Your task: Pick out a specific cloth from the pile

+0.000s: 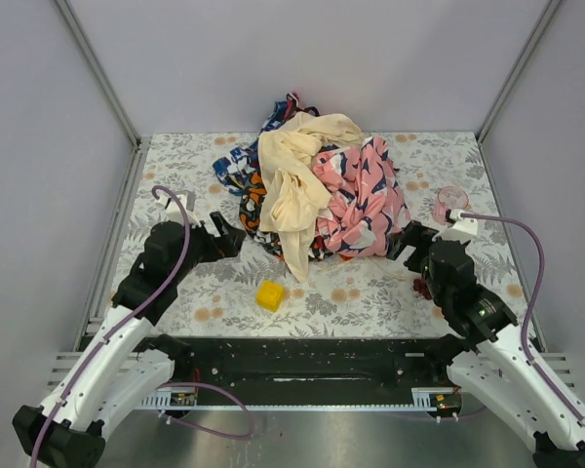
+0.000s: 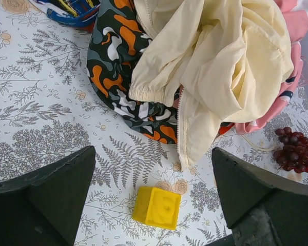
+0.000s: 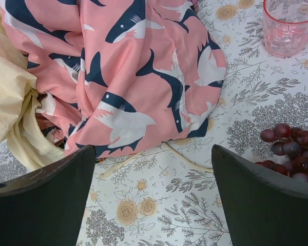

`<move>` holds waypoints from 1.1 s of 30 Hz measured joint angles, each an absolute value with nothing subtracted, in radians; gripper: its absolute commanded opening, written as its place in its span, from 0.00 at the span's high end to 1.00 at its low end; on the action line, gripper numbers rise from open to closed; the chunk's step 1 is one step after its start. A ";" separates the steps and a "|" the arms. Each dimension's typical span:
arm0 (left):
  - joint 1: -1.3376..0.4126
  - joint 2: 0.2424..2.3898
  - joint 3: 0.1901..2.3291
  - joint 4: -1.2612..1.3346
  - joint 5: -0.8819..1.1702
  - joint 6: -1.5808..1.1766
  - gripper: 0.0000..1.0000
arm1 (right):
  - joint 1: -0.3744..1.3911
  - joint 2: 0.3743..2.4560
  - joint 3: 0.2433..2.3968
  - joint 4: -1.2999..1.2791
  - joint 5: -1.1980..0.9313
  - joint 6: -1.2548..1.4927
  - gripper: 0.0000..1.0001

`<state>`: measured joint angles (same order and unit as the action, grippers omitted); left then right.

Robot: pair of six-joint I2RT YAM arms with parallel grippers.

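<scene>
One pile (image 1: 324,190); one yellow block (image 2: 156,207), one pink cup (image 3: 280,36), one grape bunch (image 2: 295,149)

The pile (image 1: 312,195) is all soft, matt cloth. The cream jacket (image 2: 220,66) looks thin and crinkly, while the pink shark-print cloth (image 3: 138,77) and the camouflage cloth (image 2: 118,56) look smooth. The yellow block (image 2: 156,206) looks like matt, slightly rubbery plastic. The pink cup (image 3: 290,25) is clear glossy plastic, and the grapes (image 3: 292,148) are shiny. The desk (image 2: 36,102) wears a matt printed cover.

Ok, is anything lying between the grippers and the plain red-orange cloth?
Yes. Only a red-orange sliver shows, likely that cloth, buried beneath the cream zip-up garment and the pink shark-print cloth heaped over it.
</scene>
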<state>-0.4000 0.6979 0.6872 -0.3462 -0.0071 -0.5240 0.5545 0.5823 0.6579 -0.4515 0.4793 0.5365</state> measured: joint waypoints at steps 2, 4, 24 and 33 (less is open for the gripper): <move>-0.400 0.712 0.687 -0.344 -0.007 -0.524 0.01 | 0.554 0.577 0.656 -0.441 0.479 0.523 0.01; -0.400 0.729 0.687 -0.340 -0.007 -0.524 0.01 | 0.554 0.569 0.655 -0.427 0.477 0.507 0.01; -0.400 0.720 0.659 -0.358 -0.102 -0.542 0.01 | 0.639 1.080 1.089 -0.228 0.140 0.236 0.01; -0.400 0.700 0.657 -0.468 -0.342 -0.595 0.01 | 0.937 1.600 1.349 -0.289 0.278 -0.063 0.01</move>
<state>-0.4000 0.6998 0.6571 -0.4679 -0.3424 -0.5949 0.9375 1.5997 1.3495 -0.2890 0.2779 -0.0628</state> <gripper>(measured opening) 0.988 0.993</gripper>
